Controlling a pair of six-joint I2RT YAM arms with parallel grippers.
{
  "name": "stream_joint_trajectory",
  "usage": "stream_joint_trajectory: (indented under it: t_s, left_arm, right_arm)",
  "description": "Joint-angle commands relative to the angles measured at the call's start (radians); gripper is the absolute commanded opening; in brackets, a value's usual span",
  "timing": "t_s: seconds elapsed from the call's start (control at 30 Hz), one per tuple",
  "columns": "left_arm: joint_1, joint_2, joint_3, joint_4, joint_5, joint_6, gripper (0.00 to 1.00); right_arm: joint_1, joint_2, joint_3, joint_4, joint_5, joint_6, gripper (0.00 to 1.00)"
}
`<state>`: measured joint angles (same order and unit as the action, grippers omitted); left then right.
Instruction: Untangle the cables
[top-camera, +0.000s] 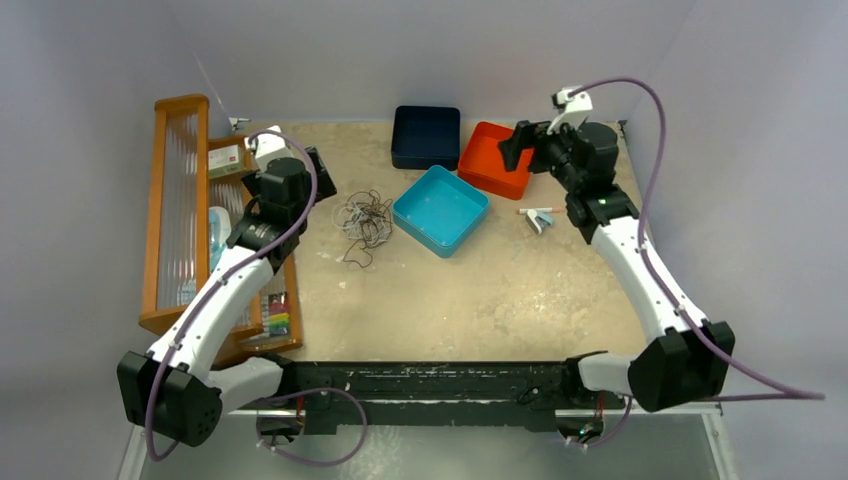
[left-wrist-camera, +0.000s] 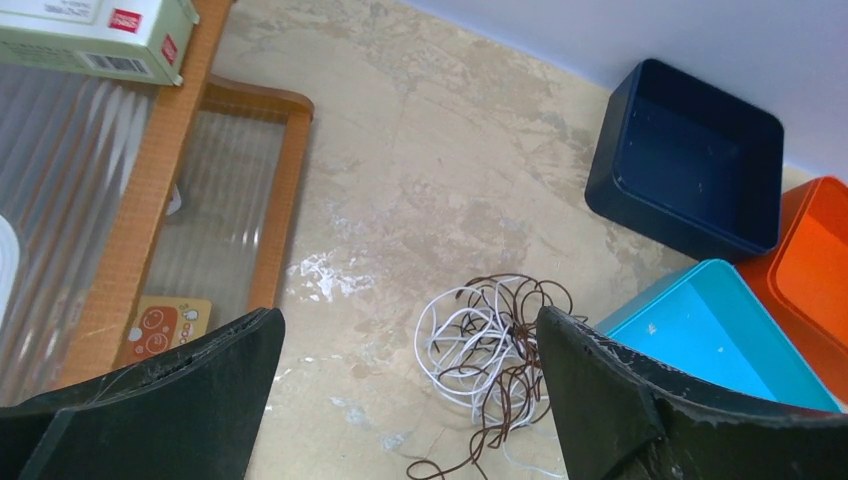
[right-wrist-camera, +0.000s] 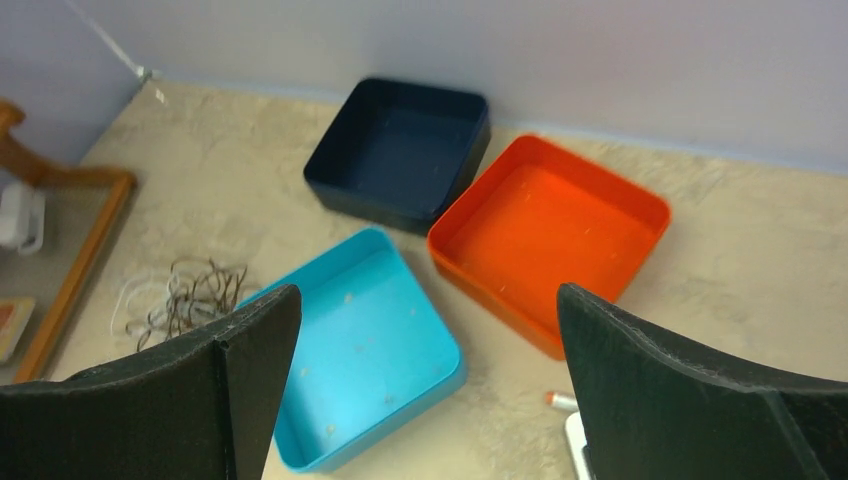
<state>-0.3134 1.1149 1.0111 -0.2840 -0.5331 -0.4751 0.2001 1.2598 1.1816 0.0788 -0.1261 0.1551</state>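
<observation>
The cables (top-camera: 364, 220) lie in one tangled heap of white and dark brown loops on the table, left of the light blue tray. In the left wrist view the cables (left-wrist-camera: 497, 352) sit below and between the wide-apart fingers, closer to the right finger (left-wrist-camera: 640, 400). My left gripper (top-camera: 322, 172) hovers open above the table, just up-left of the heap, holding nothing. My right gripper (top-camera: 514, 148) hangs open over the orange tray at the back right, empty. In the right wrist view the cables (right-wrist-camera: 185, 296) show at the far left edge.
A light blue tray (top-camera: 440, 210), a navy tray (top-camera: 426, 137) and an orange tray (top-camera: 492, 160) stand in the middle and back. A wooden rack (top-camera: 180, 215) with boxes lines the left side. A small white clip and orange-tipped pen (top-camera: 538, 215) lie right of the blue tray.
</observation>
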Motion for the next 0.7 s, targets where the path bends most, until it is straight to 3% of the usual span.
stream_joint_trajectory:
  t_s: [0.0,0.37,0.67]
  left_arm:
    - [0.011,0.053,0.062,-0.031,0.051,-0.020,0.97]
    - [0.010,0.292,0.099,-0.011,0.130,-0.087,0.90]
    - [0.010,0.598,0.365,-0.039,0.146,-0.025,0.92]
  right_arm:
    - [0.051,0.040,0.042,-0.033,-0.055,-0.025,0.99]
    - [0.064,0.131,-0.017,0.009,-0.194,0.017,0.94]
    - [0.065,0.155,-0.063,-0.005,-0.210,0.011,0.93]
